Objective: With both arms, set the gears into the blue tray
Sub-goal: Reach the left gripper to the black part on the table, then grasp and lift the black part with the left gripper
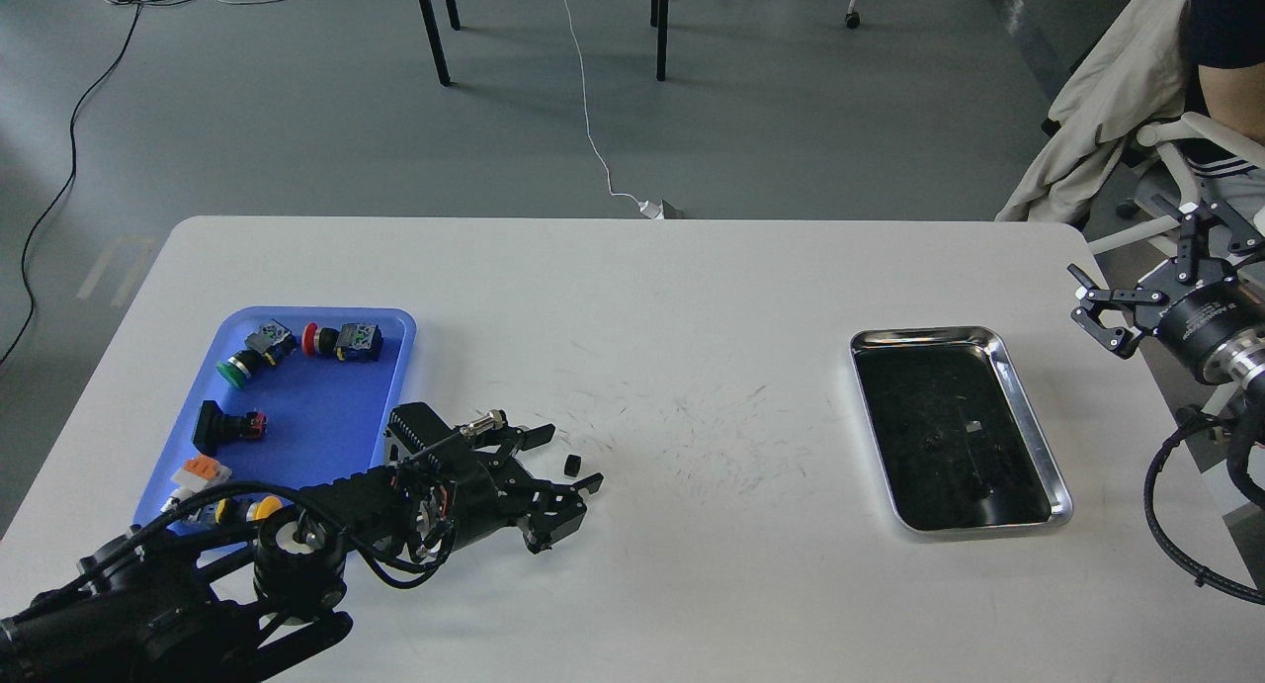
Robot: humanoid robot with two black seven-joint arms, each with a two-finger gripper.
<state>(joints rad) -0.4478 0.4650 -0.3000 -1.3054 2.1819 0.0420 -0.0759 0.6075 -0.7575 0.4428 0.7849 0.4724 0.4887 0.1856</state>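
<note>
At lower centre-left of the frame, the left tool (571, 461) is held wide open around a gear (571, 463) lying on the desk (692, 564), just right of the blue tray (326, 416). Grasping is judged in hand; closing is called for next. At right, the right tool (1112, 317) is seen open and empty.

Both grippers' (571, 458) (1095, 309) jaws apart

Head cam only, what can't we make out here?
- Small black piece between the left gripper's open jaws: too small to confirm it's a gear.
- Steel tray: dark bottom against dark specks, any gears there unreadable.
- Blue tray: near corner hidden by the left arm; the yellow button is partly covered.
- Right gripper: off the table's edge, its arm cut off by the frame's right edge.
</note>
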